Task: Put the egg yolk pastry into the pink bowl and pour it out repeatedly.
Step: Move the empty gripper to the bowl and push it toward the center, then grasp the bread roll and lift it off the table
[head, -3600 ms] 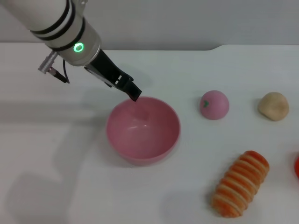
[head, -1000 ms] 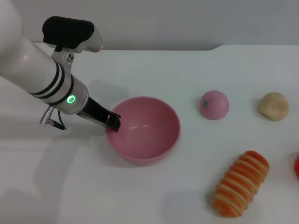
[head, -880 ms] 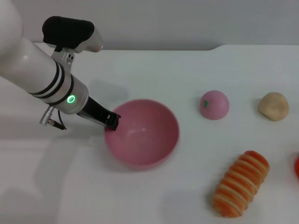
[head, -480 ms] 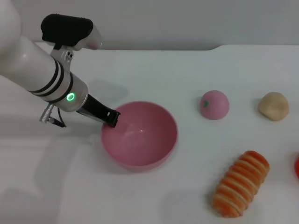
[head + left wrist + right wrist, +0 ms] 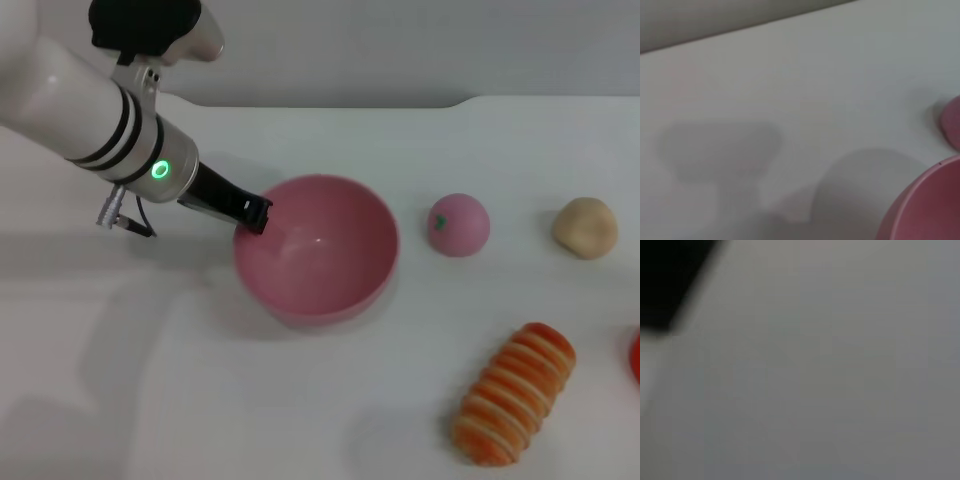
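Left gripper (image 5: 256,214) sits at the left rim of the pink bowl (image 5: 330,270), pinched onto the wall — one finger looks inside, one outside, though the contact is small in the head view. Bowl appears tipped, its left side raised slightly off the white table (image 5: 300,400); the opening faces up and a bit toward the camera. The left wrist view shows a slice of the pink bowl, part of the pink ball and table.

Bowl is empty. The egg yolk pastry (image 5: 585,227) is on the table at the far right, well apart from the bowl, so there's nothing to pour yet.

Between them: a pink ball with green mark (image 5: 459,224) just right of the bowl, and an orange striped roll (image 5: 512,394) nearer the front. Neither is the target.

Right gripper isn't in the head view, and its wrist view shows nothing usable.

For this step:
- keep the rim pinch firm; a smooth plastic wall will likely slip if the wrist rolls fast
- set the bowl level before loading
- bring the bowl toward the pastry, or have the right arm fetch it
- steer clear of the pink ball
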Robot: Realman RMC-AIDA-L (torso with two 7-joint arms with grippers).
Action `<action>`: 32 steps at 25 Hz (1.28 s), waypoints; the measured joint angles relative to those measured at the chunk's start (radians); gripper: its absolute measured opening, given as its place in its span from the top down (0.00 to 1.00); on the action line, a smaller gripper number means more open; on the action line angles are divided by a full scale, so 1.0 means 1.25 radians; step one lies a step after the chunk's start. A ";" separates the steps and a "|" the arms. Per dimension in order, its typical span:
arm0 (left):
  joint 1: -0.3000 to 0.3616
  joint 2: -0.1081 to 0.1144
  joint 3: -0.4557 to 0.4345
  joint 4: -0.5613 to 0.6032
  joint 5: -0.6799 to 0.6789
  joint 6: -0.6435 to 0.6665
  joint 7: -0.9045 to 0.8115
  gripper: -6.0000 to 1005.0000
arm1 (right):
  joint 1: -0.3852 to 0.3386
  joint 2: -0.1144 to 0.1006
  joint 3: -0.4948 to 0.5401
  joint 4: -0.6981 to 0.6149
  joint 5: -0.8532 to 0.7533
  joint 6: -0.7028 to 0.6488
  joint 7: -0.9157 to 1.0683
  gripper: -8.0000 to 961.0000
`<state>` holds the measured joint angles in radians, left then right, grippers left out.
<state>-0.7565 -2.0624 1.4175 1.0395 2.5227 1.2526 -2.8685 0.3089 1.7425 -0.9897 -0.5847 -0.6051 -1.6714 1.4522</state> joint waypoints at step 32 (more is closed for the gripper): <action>-0.108 0.004 -0.096 0.053 -0.008 0.034 0.024 0.96 | 0.291 0.240 0.105 -0.534 -1.756 0.146 0.379 0.31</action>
<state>-0.8917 -2.0570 1.2978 1.1061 2.5128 1.2951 -2.8388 0.6728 2.0429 -0.8591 -1.2526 -2.8006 -1.4885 1.9255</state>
